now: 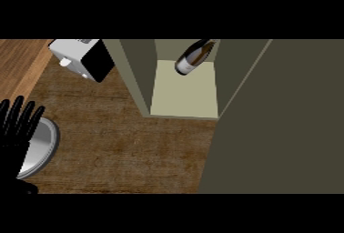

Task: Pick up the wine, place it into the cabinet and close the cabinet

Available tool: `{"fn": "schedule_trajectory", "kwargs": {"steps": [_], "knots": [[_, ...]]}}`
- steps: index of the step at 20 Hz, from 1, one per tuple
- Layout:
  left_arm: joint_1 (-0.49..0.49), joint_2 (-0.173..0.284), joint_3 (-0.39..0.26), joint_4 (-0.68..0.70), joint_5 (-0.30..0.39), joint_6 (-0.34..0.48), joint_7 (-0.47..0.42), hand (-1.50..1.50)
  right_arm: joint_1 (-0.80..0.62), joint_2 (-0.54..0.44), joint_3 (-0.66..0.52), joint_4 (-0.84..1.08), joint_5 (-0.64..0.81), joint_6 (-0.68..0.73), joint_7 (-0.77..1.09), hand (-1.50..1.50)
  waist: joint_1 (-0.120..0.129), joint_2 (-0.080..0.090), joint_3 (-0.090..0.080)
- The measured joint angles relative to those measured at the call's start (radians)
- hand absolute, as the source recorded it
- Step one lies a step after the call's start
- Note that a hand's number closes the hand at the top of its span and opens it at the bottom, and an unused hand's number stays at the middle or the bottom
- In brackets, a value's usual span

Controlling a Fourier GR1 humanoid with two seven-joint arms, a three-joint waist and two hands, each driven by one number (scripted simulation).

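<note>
Where the cabinet (184, 91) stands open, the wine (193, 58) rests inside, top cut off; left hand (17, 125) spread at the tabletop (128, 145) edge, partly hiding a plate (42, 145).

My left hand (17, 127) is plain black, and the plate (42, 148) right under its fingers is shiny silver-grey. The counter (128, 150) off to its right is mottled brown. Further right and up, the cabinet (184, 93) is pale olive, cream inside, holding a dark wine bottle (194, 57) with an off-white label.
</note>
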Motion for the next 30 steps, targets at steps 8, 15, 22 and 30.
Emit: {"fn": "schedule_trajectory", "kwargs": {"steps": [8, 15, 22, 30], "knots": [[-0.016, 0.013, 0.009, 0.007, 0.011, -0.024, 0.019, -1.5, -0.247, 0.187, -0.032, 0.104, -0.038, -0.019, 0.169, 1.5, 0.027, 0.003, -0.001], [-0.013, 0.024, 0.032, 0.034, 0.019, -0.042, 0.028, -1.5, -0.6, 0.518, 0.024, 0.32, -0.046, -0.113, 0.374, 1.5, 0.016, 0.0, 0.001], [0.002, 0.012, 0.056, 0.042, 0.015, -0.067, 0.018, -1.5, -0.983, 0.641, -0.061, 0.636, -0.149, -0.241, 0.427, 1.5, -0.004, -0.003, 0.008], [0.023, -0.006, 0.093, 0.028, 0.01, -0.087, 0.031, -1.5, -1.084, 0.667, -0.151, 0.904, -0.293, -0.242, 0.28, 1.5, -0.023, -0.003, 0.008]]}}
